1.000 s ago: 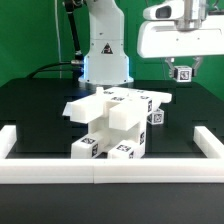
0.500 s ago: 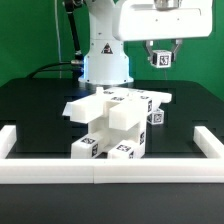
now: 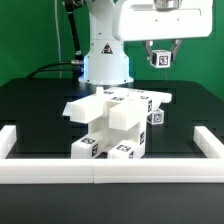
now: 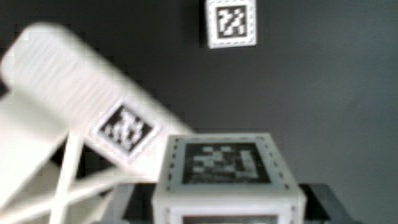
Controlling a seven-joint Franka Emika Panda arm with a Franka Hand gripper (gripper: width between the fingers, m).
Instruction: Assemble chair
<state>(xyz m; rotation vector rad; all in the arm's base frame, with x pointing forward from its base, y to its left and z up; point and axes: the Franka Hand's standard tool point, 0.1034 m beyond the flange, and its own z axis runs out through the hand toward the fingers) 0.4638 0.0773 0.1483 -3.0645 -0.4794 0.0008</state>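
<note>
Jaws gripping the small cube (image 3: 160, 58), you raised it toward the part-built chair (image 3: 112, 125) and paused, likely lining up its placement.

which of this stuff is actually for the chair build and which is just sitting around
For the job: half-built white chair; tagged cube next to it; small cube held in the gripper.
Just there: white border rail; black table; robot base.

The chair assembly (image 3: 112, 125) stands on the table (image 3: 40, 105), behind the border rail (image 3: 110, 172), before the robot base (image 3: 105, 60). The gripper (image 3: 161, 63) holds a cube (image 3: 160, 57) above, to the exterior view's right of the assembly.
</note>
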